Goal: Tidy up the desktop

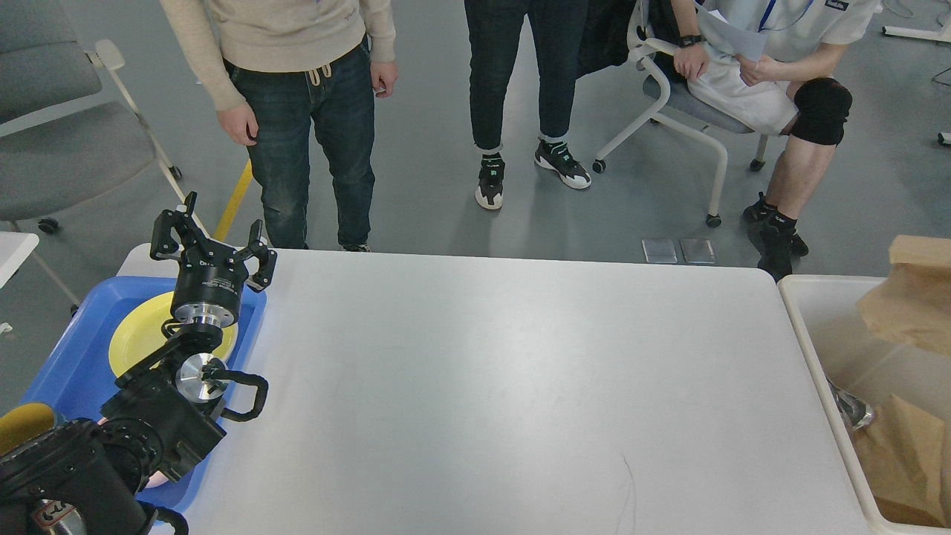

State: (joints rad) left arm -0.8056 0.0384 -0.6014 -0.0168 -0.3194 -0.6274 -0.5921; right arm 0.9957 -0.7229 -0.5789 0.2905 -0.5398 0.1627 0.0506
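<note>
The desktop [505, 371] is a large white tabletop that fills the middle of the head view. My left gripper [210, 236] is open and empty. It is raised above the far end of a blue tray [70, 371] at the desktop's left edge. A yellow plate [137, 338] lies in the tray, partly hidden by my left arm. My right gripper is out of view.
A beige bin [810, 349] stands off the right edge and holds brown paper bags [910, 305]. Two standing people [312, 119] and a seated one [758, 82] are beyond the far edge. A grey chair [59, 126] is at the far left.
</note>
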